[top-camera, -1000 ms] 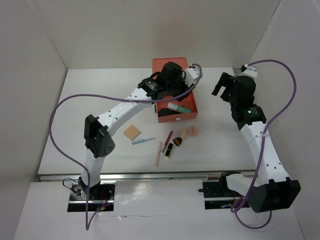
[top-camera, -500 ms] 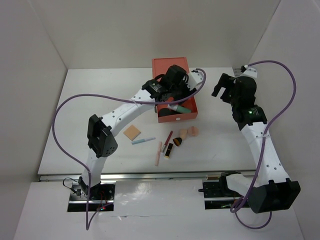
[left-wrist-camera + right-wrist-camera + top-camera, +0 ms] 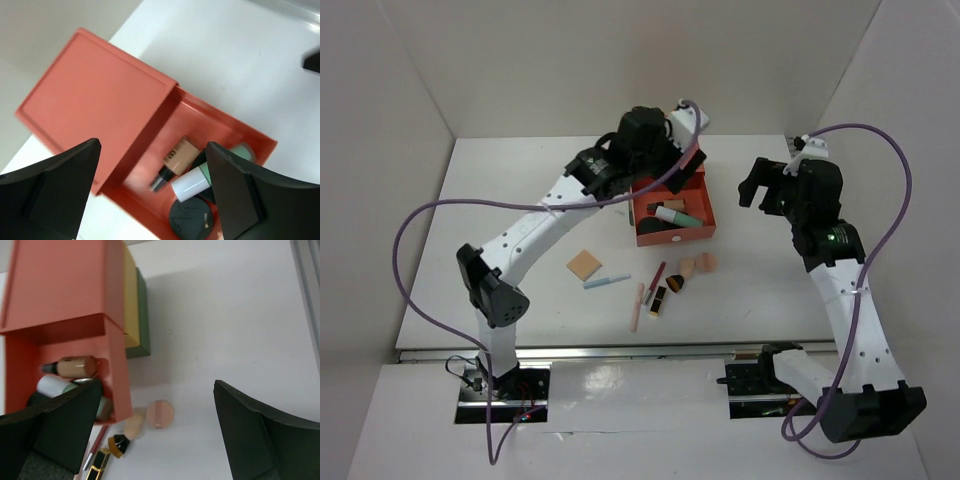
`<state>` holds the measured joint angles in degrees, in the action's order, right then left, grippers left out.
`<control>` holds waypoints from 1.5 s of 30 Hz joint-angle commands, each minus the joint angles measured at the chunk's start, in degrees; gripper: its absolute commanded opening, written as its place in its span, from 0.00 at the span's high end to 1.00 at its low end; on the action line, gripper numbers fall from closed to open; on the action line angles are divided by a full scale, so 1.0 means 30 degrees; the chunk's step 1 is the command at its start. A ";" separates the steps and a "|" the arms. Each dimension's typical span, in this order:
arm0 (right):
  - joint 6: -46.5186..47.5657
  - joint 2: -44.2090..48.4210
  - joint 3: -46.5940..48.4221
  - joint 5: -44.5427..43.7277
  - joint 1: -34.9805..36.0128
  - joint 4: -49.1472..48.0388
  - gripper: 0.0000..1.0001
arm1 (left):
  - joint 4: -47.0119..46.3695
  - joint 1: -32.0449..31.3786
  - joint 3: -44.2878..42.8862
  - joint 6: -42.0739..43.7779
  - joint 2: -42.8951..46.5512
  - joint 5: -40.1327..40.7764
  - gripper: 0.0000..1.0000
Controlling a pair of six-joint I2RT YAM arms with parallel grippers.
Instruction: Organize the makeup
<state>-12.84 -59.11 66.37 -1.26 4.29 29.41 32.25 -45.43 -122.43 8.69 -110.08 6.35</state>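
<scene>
The coral drawer [image 3: 692,232] stands pulled out. In it lie a tan bottle [image 3: 178,159], a mint tube [image 3: 193,182] with a white cap and a black compact [image 3: 192,217]. My left gripper [image 3: 152,150] hovers open above them, holding nothing. On the table in front lie a tan compact [image 3: 584,265], a blue pencil [image 3: 607,281], a pink pencil [image 3: 637,307], a red pencil [image 3: 655,275], a black lipstick [image 3: 660,301], a small brush [image 3: 117,445] and two peach sponges [image 3: 160,413]. My right gripper [image 3: 158,385] hangs open and empty to the right of the box.
The drawer box [image 3: 65,285] has a coral top tier, with a yellow tier [image 3: 131,295] and a green tier [image 3: 143,320] beneath it. White walls close the table [image 3: 520,200] at the back and sides. A metal rail [image 3: 620,352] runs along the near edge.
My left gripper has opened and drawn up and back from the drawer, and the tan bottle now shows lying inside. The right arm has barely shifted.
</scene>
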 commanded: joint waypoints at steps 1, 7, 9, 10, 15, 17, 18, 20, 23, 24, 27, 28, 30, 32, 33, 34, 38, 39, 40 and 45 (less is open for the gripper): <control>0.1116 0.1420 0.1227 0.2988 -0.0113 0.0741 0.00 | -0.0001 0.1775 -0.0117 -0.3264 0.2268 0.0698 0.00; 0.2023 0.1833 0.1666 0.4140 0.1875 0.2528 0.00 | 0.1962 0.4827 -0.0117 -0.7721 0.2536 -0.0972 0.00; 0.2024 0.1483 0.1666 0.3879 0.2666 0.2997 0.00 | 0.2461 0.5766 0.0378 -0.8459 0.2534 -0.1150 0.00; 0.2024 0.1481 0.1666 0.2513 0.3656 0.3174 0.00 | 0.2695 0.6000 0.0758 -0.8955 0.2708 -0.1353 0.00; -0.0168 0.0515 0.1200 -0.4900 0.7235 0.4785 0.00 | 0.2407 0.6618 0.6863 -1.0803 0.6212 0.1976 0.00; -0.1253 0.0515 0.1023 -0.7418 0.8409 0.5051 0.00 | 0.1996 0.6879 0.8983 -1.1418 0.7479 0.2510 0.00; -0.1547 0.0515 0.1022 -0.7955 0.8673 0.5051 0.00 | 0.1994 0.7084 1.0966 -1.1682 0.8007 0.2512 0.00; -0.1726 0.0690 0.0787 -0.8224 0.8879 0.4732 0.00 | 0.1791 0.7377 1.2852 -1.1890 0.9386 0.2573 0.00; -0.1494 0.1188 0.0348 -0.8399 0.8678 0.4087 0.00 | 0.1148 0.7874 1.6135 -1.1716 1.0149 0.1846 0.00; -0.1491 0.1362 0.0174 -0.8196 0.8473 0.4084 0.00 | 0.0710 0.8110 1.6897 -1.1395 1.0383 0.1230 0.00; -0.1025 0.1074 -0.0033 -0.7001 0.8061 0.3557 0.00 | -0.1983 0.9248 1.9536 -1.1218 0.9805 -0.0821 0.00; -0.1022 0.0868 -0.0033 -0.6587 0.7771 0.3354 0.00 | -0.2396 0.9458 1.9889 -1.0868 0.9365 -0.1378 0.00; -0.0847 0.0197 0.0172 -0.5332 0.7360 0.3351 0.00 | -0.2635 0.9460 2.0330 -0.9787 0.8224 -0.1941 0.00; -0.0673 -0.0157 0.0348 -0.4915 0.7154 0.3351 0.00 | -0.3595 0.9460 2.0916 -0.8587 0.7722 -0.2318 0.00; -0.0671 -0.0159 0.0348 -0.4710 0.7152 0.3525 0.00 | -0.3921 0.9460 2.0918 -0.8058 0.7488 -0.2757 0.00; -0.0671 -0.0449 0.0348 -0.4534 0.7152 0.3527 0.00 | -0.4475 0.9460 2.1672 -0.7559 0.7485 -0.3341 0.00; -0.0087 -0.0804 0.0553 -0.3773 0.7152 0.3732 0.00 | -0.6031 0.9634 2.2322 -0.6297 0.6872 -0.5245 0.00; -0.0085 -0.0804 0.0553 -0.3364 0.7152 0.3732 0.00 | -0.6439 0.9635 2.2324 -0.5946 0.6638 -0.5657 0.00; 0.0089 -0.0601 0.0379 -0.3360 0.7152 0.3471 0.00 | -0.6443 0.9838 2.2324 -0.5769 0.5998 -0.6270 0.00; 0.0296 -0.0191 0.0377 -0.2921 0.7152 0.3293 0.00 | -0.6269 0.9606 2.1943 -0.5591 0.4238 -0.6072 0.00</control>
<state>-13.37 -61.65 66.72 -11.62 25.98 41.58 15.11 -16.43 -55.51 -10.48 -94.59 -9.45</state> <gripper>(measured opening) 0.999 1.001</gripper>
